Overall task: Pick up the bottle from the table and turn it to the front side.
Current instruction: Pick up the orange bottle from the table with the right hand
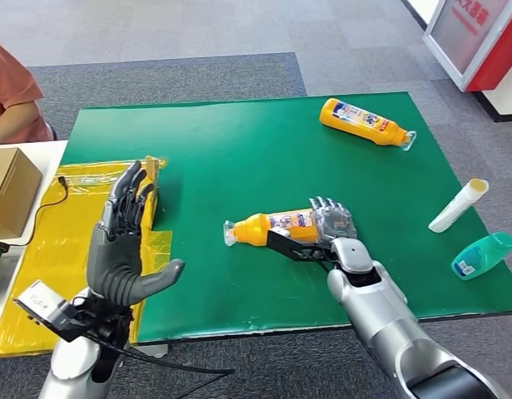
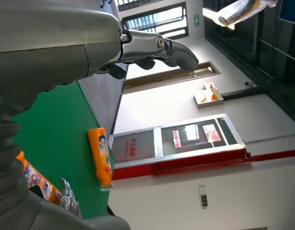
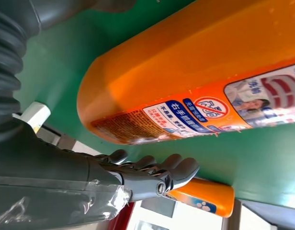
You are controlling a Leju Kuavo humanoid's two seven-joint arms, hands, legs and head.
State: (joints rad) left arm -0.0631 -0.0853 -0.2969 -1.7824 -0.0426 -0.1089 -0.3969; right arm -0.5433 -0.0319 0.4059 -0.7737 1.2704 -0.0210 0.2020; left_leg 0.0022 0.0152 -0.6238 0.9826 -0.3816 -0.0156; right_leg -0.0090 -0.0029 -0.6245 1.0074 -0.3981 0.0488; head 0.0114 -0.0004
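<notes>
The bottle (image 1: 275,227) lies on its side near the middle of the counter (image 1: 241,158), cap end toward the robot's left and base end at the right robot hand (image 1: 332,223). That hand rests at the base of the bottle with its fingers laid over the far side; the right wrist view shows the fingers (image 3: 153,167) extended alongside the body and apart from it, with green mat visible between, so whether it has a grip cannot be told. The left robot hand (image 1: 125,241) is raised above the counter's left edge, fingers spread wide, holding nothing. Handling judgement: the bottle is an orange plastic container with a flattened, smooth body, probably light and fairly stiff but slippery on the glossy label (a flat body tends to settle on a broad face, not roll). The best hold is likely across the narrow sides near the base or mid-body, clear of the clear cap, so it can be rotated about its long axis. The label carries blue and red panels, small Chinese print too fine to read, and a red prohibition symbol. A second orange bottle (image 1: 365,122) lies at the far right of the counter, well apart. A white tube (image 1: 457,205) and a teal bottle (image 1: 482,254) lie near the right edge.
</notes>
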